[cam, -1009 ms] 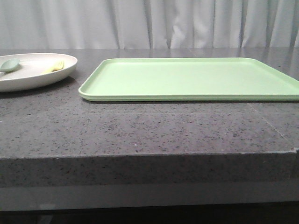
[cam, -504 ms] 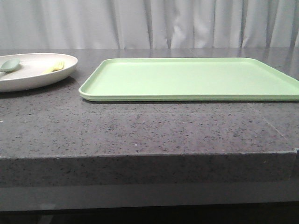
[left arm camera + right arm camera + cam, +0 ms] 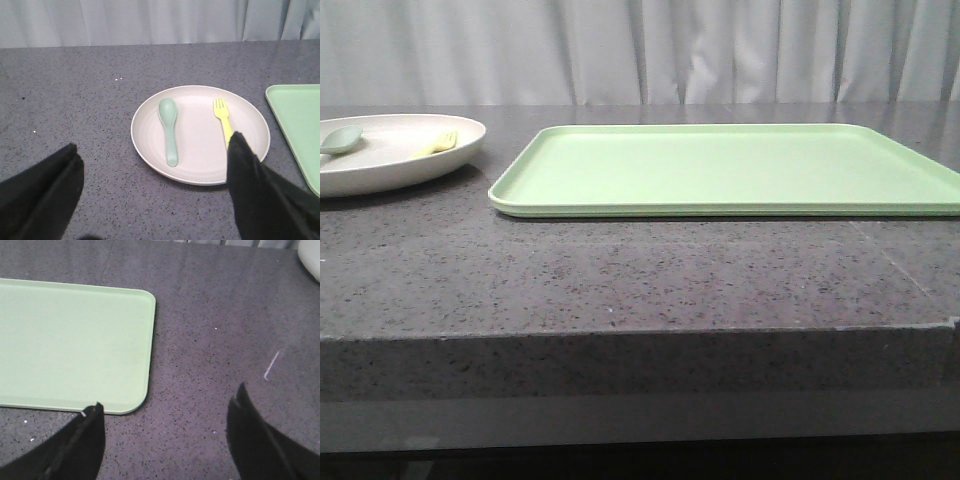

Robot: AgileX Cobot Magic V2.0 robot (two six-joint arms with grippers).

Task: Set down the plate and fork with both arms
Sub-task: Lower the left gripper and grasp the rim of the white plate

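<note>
Yellow fork [image 3: 223,119], cream plate [image 3: 200,165].

No readable text, label, brand, number or sign anywhere in the three views.

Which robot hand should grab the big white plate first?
Probably the left hand. Its view looks right down on the plate, with the fork and spoon lying in it, and its fingers are spread open. The right hand is over by the green tray.
</note>
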